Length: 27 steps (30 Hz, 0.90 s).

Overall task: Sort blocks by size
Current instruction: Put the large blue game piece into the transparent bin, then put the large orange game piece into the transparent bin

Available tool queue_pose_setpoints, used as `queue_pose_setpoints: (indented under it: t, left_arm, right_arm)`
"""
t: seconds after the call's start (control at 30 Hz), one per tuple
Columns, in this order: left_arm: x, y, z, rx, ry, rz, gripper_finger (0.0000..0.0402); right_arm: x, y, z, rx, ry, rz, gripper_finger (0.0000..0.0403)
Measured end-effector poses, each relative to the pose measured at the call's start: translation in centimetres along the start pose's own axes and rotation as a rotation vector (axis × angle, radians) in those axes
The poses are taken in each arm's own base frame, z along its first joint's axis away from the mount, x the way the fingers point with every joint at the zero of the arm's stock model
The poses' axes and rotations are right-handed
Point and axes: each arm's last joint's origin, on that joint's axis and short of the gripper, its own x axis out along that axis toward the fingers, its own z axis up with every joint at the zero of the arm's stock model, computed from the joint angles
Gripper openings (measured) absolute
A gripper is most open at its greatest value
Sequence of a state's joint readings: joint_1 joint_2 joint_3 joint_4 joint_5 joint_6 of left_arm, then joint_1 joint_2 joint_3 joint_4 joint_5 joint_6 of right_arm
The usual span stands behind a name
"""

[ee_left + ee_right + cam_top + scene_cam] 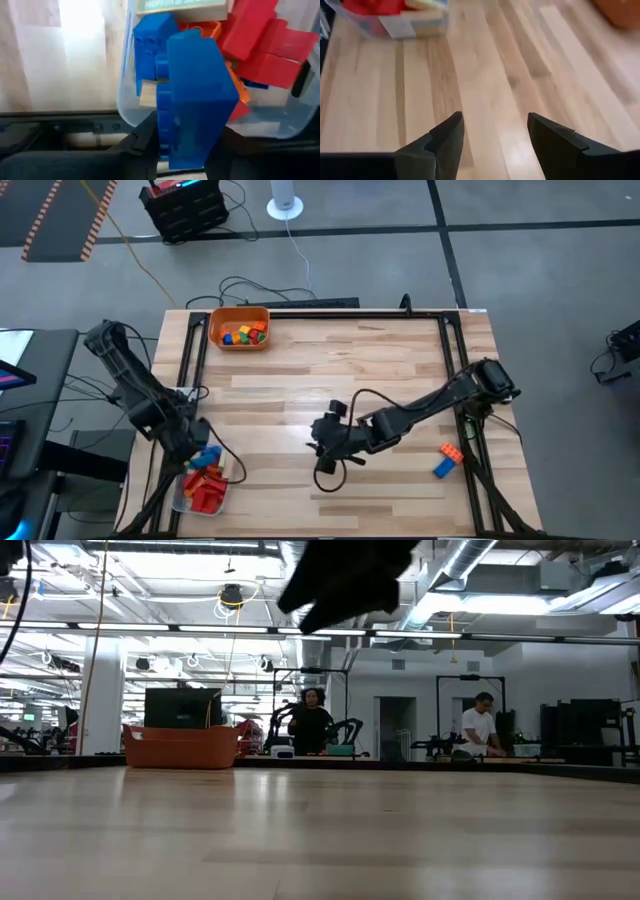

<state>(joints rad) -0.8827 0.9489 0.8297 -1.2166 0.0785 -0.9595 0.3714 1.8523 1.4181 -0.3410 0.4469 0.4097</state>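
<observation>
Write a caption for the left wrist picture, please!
Left pincer holds a long blue block over the clear tub.

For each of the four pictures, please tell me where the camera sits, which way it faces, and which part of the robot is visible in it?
High: above, facing down on the table, both arms.
Low: table height, facing the room and the orange bin; a dark arm part overhead.
Left wrist: faces the clear tub; the left gripper holds a blue block.
Right wrist: faces bare wood; the right gripper is open.
Shared: both wrist views show the tub.
</observation>
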Motion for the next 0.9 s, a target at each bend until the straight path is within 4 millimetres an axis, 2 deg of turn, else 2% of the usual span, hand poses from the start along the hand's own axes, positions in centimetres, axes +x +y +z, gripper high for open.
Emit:
queue_pose_setpoints:
  t: [0.1, 0.23, 0.4, 0.57, 0.7, 0.8, 0.9]
  left_arm:
    - [1.3, 0.0, -0.1, -0.028, 0.008, -0.001, 0.0119]
    - [1.6, -0.2, -0.1, -0.023, 0.006, -0.031, 0.014]
    - [0.9, -0.5, 0.0, 0.0, 0.007, -0.055, 0.0184]
    - [-1.4, -0.5, 0.1, 0.004, 0.032, -0.045, 0.0212]
    - [-3.3, -0.2, 0.5, 0.045, -0.106, 0.055, 0.0213]
    - [-3.8, 0.0, 1.0, 0.105, -0.264, 0.179, 0.0213]
    - [-4.0, 0.3, 1.4, 0.13, -0.402, 0.295, 0.0213]
  right_arm:
    - [-0.3, 0.2, -0.8, 0.027, 0.057, -0.016, 0.0248]
    - [-0.8, 0.5, -2.0, 0.061, 0.142, -0.049, 0.0248]
    - [-2.2, 0.8, -3.8, 0.117, 0.274, -0.123, 0.0248]
    - [-5.3, 0.4, -5.4, 0.206, 0.422, -0.238, 0.0248]
    - [-7.0, -0.1, -7.2, 0.178, 0.652, -0.314, 0.0248]
    - [-7.5, -0.7, -8.1, 0.215, 0.834, -0.351, 0.0248]
    - [-7.6, -2.0, -9.5, 0.283, 1.016, -0.425, 0.0248]
